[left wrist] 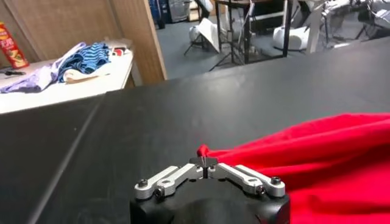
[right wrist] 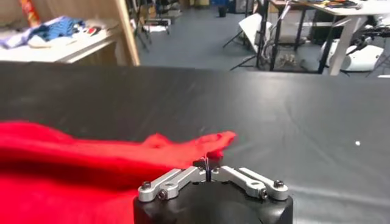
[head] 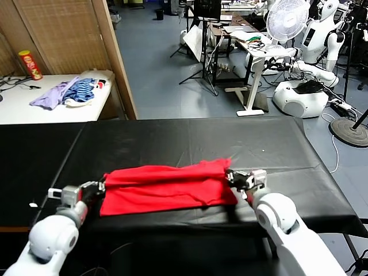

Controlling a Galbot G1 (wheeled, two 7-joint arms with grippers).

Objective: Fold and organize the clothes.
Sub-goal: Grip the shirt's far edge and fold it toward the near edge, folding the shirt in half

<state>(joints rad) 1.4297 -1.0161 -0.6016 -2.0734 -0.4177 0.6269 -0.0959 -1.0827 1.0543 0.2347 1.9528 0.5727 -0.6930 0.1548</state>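
We see the red shirt (head: 167, 187) lying lengthwise between our claws: left claw (head: 101, 187) clamped on its left end, right claw (head: 232, 177) on its right end.

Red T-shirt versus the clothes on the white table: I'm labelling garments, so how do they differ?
The red T-shirt is plain red and spread on the black table; the lilac and blue-striped garments lie bunched on the white table. Both grippers pinch the T-shirt; nothing holds the others.

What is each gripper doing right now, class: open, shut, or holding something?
Left gripper: shut on the red T-shirt, at its left edge.
Right gripper: shut on the red T-shirt, at its right edge.
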